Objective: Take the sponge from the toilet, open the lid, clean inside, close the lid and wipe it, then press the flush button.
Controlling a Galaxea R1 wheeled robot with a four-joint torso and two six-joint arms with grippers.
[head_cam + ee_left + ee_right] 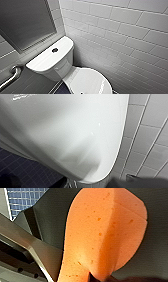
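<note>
White-tiled wall point(120, 32), pitted orange sponge point(100, 233)

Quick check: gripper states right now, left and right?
Left gripper: cannot be told; its wrist camera faces the toilet.
Right gripper: closed, holding the sponge.

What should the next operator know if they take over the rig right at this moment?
Right end effector: appears shut on the sponge, held in the air.
Left end effector: open or shut unclear; close to the toilet.
The lid is down; the flush button sits uncovered behind it.
Done: sponge picked up.
Left: unclear whether the inside is cleaned, since a shut lid fits both before and after; the flush press probably remains.
</note>
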